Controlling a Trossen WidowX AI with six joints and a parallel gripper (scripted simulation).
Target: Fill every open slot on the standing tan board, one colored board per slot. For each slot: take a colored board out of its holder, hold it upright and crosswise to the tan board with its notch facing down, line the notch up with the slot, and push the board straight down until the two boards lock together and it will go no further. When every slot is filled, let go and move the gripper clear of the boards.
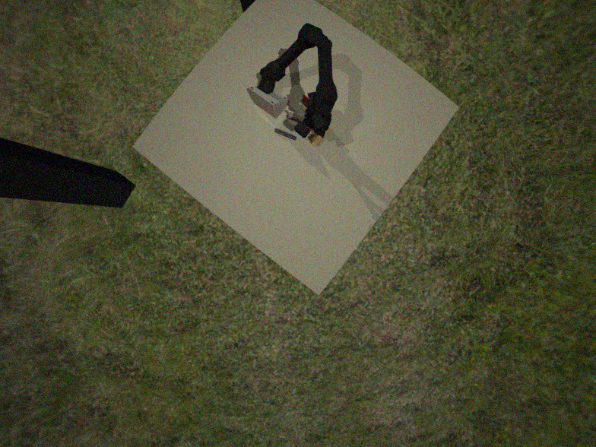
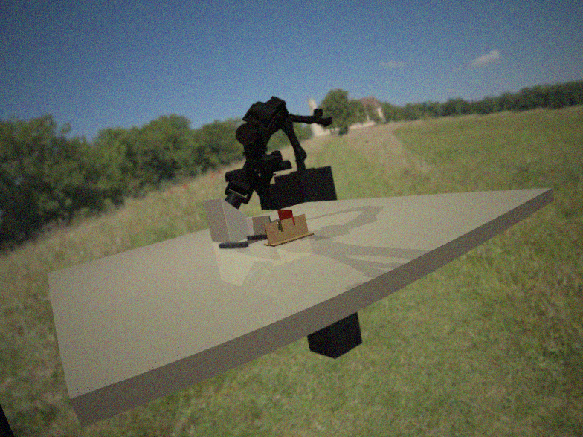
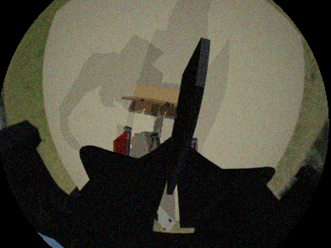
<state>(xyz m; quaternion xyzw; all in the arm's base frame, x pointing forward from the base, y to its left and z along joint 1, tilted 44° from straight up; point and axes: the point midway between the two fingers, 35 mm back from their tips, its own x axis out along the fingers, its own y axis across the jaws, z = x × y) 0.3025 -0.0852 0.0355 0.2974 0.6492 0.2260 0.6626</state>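
The dark board lies flat on the bench near the standing tan board, its notch hidden from me. If I later lower it skewed or off the slot, its edge could jam and topple the tan board; swinging low might knock the red board.

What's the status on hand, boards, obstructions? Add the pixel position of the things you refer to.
Dark board not in hand, flat on bench. Tan board (image 1: 315,139) (image 2: 296,227) (image 3: 156,93) upright, unfilled. Red board (image 1: 305,99) (image 2: 285,215) (image 3: 120,144) apart from it. No obstruction seen.
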